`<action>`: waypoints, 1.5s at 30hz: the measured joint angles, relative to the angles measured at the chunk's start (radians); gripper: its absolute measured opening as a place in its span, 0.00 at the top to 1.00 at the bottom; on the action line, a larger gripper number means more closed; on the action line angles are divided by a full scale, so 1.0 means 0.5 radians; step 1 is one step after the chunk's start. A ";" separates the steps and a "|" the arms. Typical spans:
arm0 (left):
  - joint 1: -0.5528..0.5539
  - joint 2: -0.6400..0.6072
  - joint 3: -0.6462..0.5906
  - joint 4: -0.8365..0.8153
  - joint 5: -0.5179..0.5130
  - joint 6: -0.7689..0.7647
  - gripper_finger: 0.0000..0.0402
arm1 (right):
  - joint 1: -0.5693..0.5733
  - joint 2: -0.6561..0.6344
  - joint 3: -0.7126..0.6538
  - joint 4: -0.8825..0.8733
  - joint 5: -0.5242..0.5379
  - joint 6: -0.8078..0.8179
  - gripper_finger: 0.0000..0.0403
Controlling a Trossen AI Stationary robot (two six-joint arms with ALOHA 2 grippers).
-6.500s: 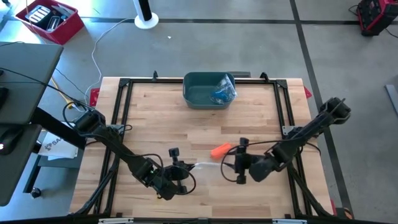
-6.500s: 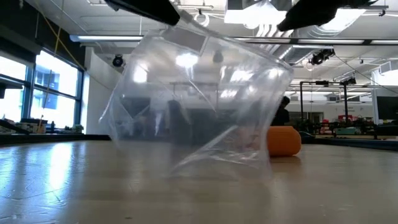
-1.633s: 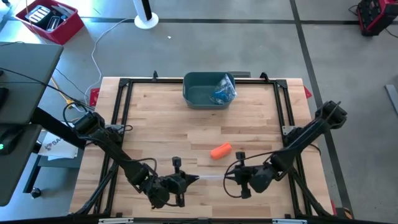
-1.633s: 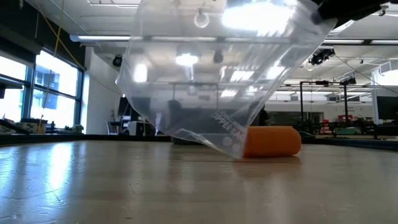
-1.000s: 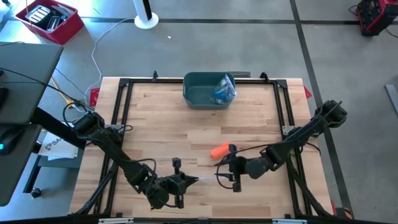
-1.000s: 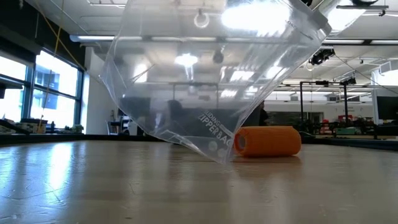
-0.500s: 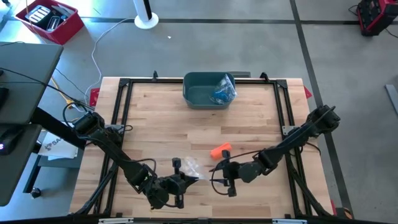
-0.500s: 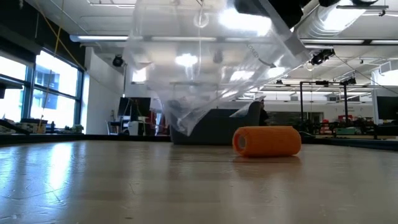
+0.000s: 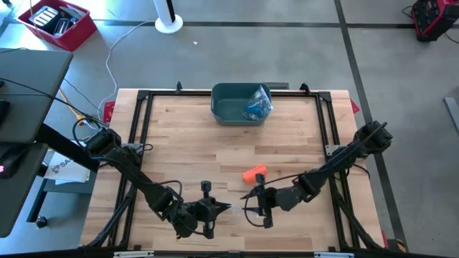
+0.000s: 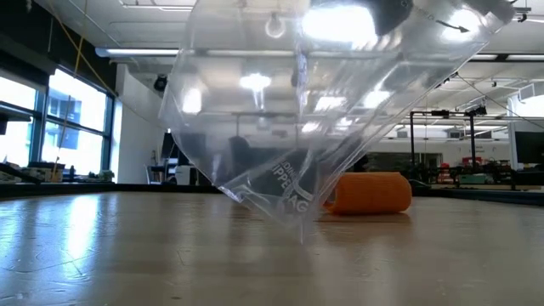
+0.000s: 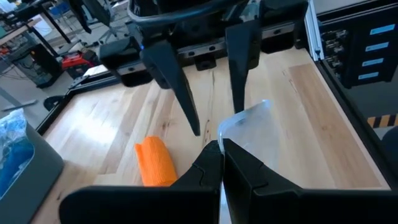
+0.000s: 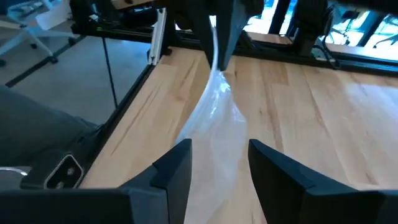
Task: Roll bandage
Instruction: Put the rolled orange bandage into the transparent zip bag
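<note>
Bag swung back before orange bandage roll; left pincer clamps it, right pincer parted.

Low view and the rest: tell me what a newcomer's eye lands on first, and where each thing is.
A clear zip bag fills the low view, hanging over the table's near edge, its lower corner close to the wood. The left gripper is shut on the bag's edge, while the right gripper faces it with open fingers either side of the plastic. Just behind lies an orange bandage roll on its side on the table.
</note>
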 joint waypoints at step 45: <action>0.001 0.002 -0.002 -0.014 0.037 -0.001 1.00 | 0.239 -0.355 0.002 -1.207 0.042 0.656 0.63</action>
